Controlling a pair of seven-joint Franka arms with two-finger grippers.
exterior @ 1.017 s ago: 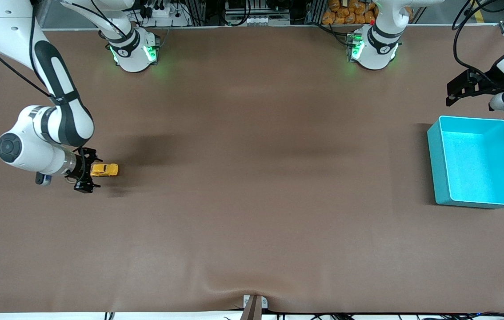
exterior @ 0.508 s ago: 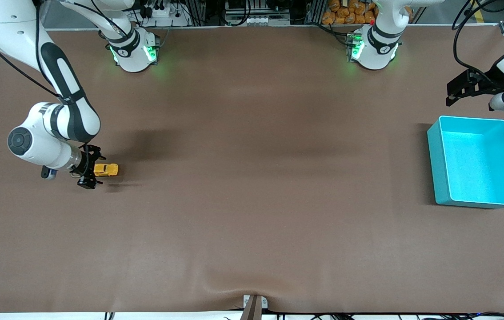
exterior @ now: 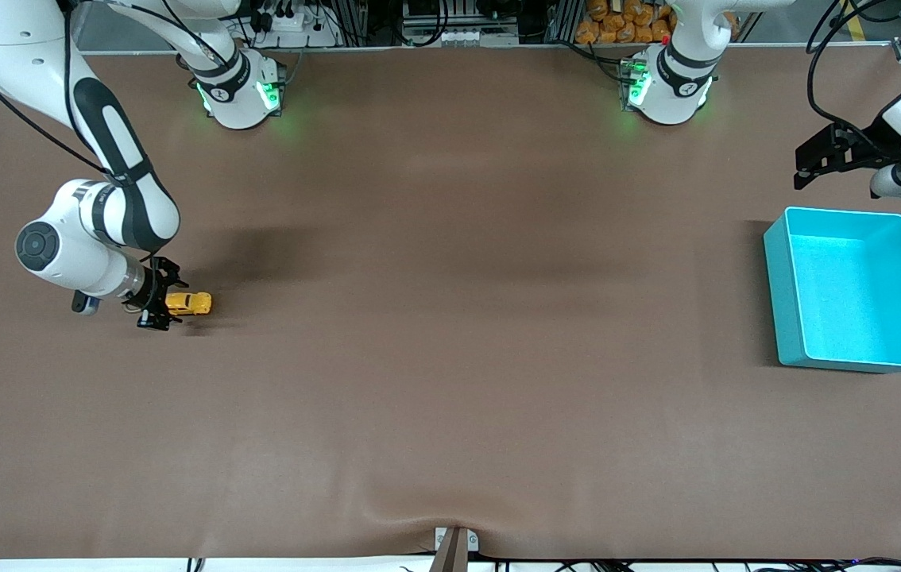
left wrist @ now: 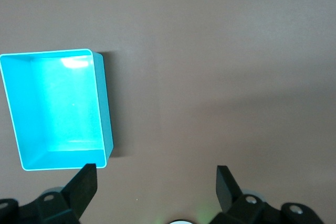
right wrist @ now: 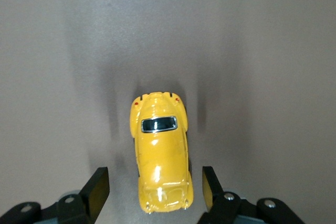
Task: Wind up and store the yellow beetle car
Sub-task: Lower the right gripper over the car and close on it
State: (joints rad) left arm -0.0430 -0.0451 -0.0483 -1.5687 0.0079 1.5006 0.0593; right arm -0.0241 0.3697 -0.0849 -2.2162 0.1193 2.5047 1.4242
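The yellow beetle car point(exterior: 189, 303) stands on its wheels on the brown table toward the right arm's end. My right gripper point(exterior: 160, 302) is low at one end of the car, open, with a finger on each side of that end. In the right wrist view the car point(right wrist: 160, 158) lies between the two open fingers point(right wrist: 97, 190) without touching them. The turquoise bin point(exterior: 850, 288) stands empty toward the left arm's end. My left gripper point(exterior: 812, 157) waits in the air beside the bin, open and empty; the left wrist view shows the bin point(left wrist: 55, 108) below it.
The brown table mat point(exterior: 450, 318) has a raised wrinkle at its edge nearest the front camera point(exterior: 450, 516). The two arm bases point(exterior: 240, 87) point(exterior: 669, 83) stand along the edge farthest from the front camera.
My right gripper has lowered and drawn in around the end of the car. The car has not moved. The left arm has shifted only slightly.
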